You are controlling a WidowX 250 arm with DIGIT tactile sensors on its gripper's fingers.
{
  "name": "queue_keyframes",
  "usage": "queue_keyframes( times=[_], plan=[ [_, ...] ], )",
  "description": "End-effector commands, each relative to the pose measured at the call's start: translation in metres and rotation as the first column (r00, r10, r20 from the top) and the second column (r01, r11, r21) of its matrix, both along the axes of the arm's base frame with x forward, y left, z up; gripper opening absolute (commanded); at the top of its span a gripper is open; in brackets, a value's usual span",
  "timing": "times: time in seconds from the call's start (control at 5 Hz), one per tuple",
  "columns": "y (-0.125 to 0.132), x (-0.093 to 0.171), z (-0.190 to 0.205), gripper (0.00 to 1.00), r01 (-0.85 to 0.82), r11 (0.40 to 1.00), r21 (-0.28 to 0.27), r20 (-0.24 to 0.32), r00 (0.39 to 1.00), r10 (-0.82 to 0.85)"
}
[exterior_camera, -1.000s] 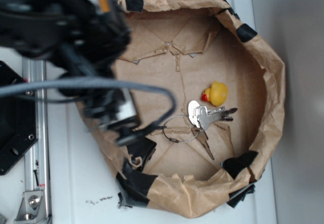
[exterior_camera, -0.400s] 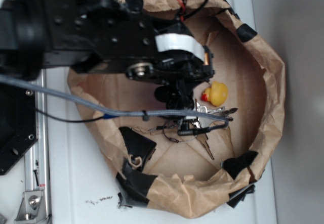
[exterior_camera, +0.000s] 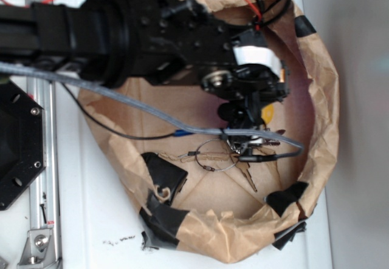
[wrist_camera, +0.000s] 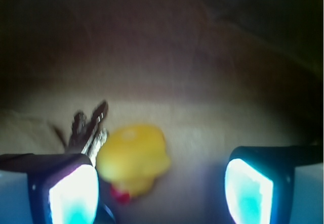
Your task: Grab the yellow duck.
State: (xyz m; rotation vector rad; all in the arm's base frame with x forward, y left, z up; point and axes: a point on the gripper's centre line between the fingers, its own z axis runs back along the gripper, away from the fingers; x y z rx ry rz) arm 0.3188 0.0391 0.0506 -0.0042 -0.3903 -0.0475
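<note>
The yellow duck (wrist_camera: 132, 159) sits on the brown paper floor of the crumpled paper basket (exterior_camera: 325, 129), right beside the silver keys (wrist_camera: 90, 128), which seem to touch its side. In the wrist view it lies between the two fingers but off-centre, close to the left-hand pad (wrist_camera: 73, 196) and well clear of the other. In the exterior view only a sliver of yellow (exterior_camera: 267, 112) shows past the arm's black wrist, so the tool hangs almost directly above it. The gripper (wrist_camera: 161, 193) is spread wide and holds nothing; that spread looks chosen so the fingers can straddle the duck's round body. The arm (exterior_camera: 121, 32) reaches in over the basket's left rim with the wrist pointing down. A closing here may catch the keys too, so a small shift seems wise
</note>
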Motion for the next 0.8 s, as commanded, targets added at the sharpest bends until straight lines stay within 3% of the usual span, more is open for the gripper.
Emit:
queue_keyframes(
  times=[0.0, 0.2, 0.4, 0.6],
  plan=[
    [-0.017, 0.010, -0.006, 0.30, 0.037, 0.999, 0.019, 0.005, 0.999, -0.037],
    [-0.021, 0.001, -0.019, 0.00, 0.030, 0.998, 0.053, -0.023, 0.999, -0.028],
    [-0.020, -0.005, -0.013, 0.00, -0.009, 0.998, 0.062, -0.017, 1.000, 0.010],
    [-0.011, -0.014, 0.037, 0.00, -0.071, 0.997, 0.020, 0.070, 0.995, 0.070]
  ],
)
